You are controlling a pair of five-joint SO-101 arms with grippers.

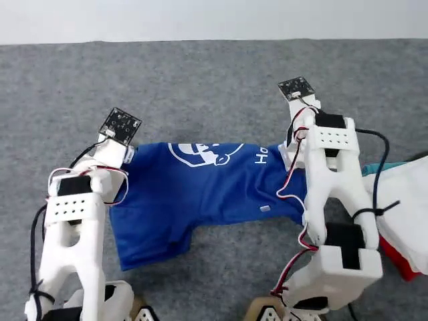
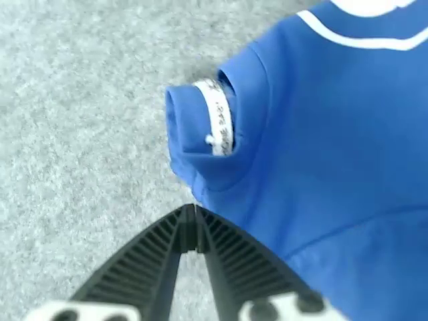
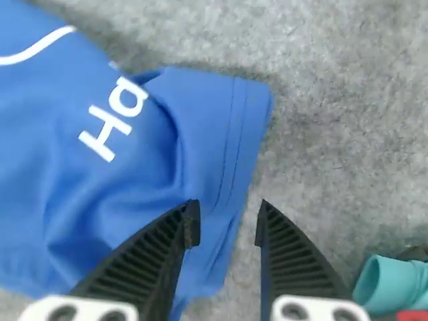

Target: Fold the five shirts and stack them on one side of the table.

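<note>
High view: the blue shirt (image 1: 200,187) lies flat at the centre of the grey table (image 1: 214,80), whose surface is a fuzzy, felt-like mat. The shirt is soft knit cloth, stretched sideways from 9 o'clock to 3 o'clock. A white print (image 1: 200,152) runs along its 12 o'clock edge, and one sleeve sticks out toward 7 o'clock. A heap of other clothes (image 1: 408,200), white over teal and red, sits at the 3 to 4 o'clock rim, partly behind the right arm's white plastic body. That arm covers the shirt's 3 o'clock end, and looped red and white wires (image 1: 294,180) hang across the cloth there. The other arm stands over the 9 o'clock end.

In the left wrist view, the left gripper (image 2: 194,214) has its ribbed black jaws pressed together at the shirt's edge, just beside the rolled collar and its white label (image 2: 217,120). Whether cloth is caught is unclear.

In the right wrist view, the right gripper (image 3: 227,221) is narrowly parted over the stitched hem, near white lettering (image 3: 110,124). A teal fold (image 3: 388,281) lies nearby.
</note>
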